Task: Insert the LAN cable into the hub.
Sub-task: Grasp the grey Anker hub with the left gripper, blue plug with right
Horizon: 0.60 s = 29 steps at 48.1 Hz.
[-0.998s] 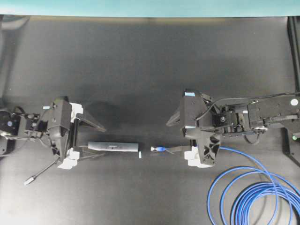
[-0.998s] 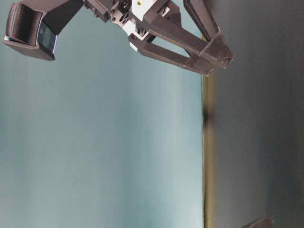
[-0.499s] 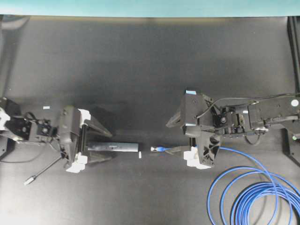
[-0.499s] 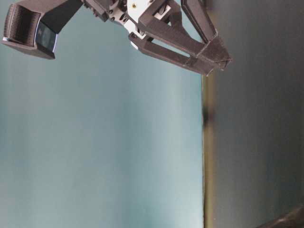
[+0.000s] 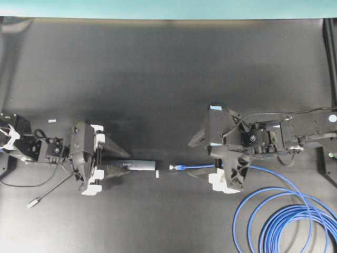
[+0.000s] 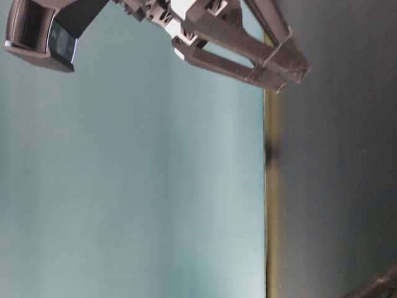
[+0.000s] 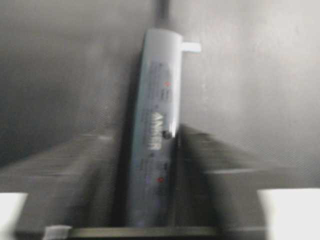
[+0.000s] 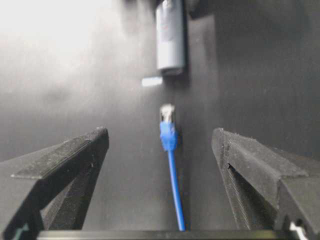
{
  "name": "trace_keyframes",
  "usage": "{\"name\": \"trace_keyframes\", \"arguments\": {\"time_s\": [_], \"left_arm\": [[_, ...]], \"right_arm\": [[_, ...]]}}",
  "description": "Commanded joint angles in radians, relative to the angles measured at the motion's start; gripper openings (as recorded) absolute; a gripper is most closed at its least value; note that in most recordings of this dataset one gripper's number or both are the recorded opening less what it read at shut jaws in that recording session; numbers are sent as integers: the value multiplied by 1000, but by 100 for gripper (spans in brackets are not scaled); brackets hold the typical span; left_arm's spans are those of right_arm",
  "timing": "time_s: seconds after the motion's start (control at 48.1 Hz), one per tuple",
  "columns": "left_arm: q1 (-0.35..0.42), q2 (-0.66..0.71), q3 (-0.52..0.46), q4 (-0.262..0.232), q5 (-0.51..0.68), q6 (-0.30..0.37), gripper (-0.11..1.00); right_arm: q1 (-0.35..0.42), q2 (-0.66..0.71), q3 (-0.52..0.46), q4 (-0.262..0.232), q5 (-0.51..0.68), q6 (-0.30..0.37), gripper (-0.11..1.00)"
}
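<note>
Black mat (image 5: 168, 79); left tool (image 5: 122, 164) narrowed around hub (image 5: 138, 165); right tool (image 5: 196, 156) wide, straddling LAN cable (image 5: 181, 167).

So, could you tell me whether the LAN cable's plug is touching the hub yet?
Apart. The right wrist view shows bare table between the LAN cable's plug and the hub.

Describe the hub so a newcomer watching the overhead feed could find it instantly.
On the black table, look just right of the left gripper. The hub is the slim grey bar there, white tab toward the LAN cable plug; unlike the looping blue cable, it is short and rigid.
</note>
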Motion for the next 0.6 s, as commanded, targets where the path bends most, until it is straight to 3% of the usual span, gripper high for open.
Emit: {"name": "trace_keyframes", "arguments": {"time_s": [0.0,0.208,0.457,0.582], "left_arm": [[-20,-11,-12,3,0,5,28],[-15,-107,-43,3,97,0,28],[-11,-287,-117,3,442,0,28],[-11,-351,-132,3,558,2,28]], "right_arm": [[8,-8,5,2,-8,6,80],[12,5,51,2,-72,14,80],[15,74,81,2,-227,28,80],[20,150,74,2,-278,28,80]]}}
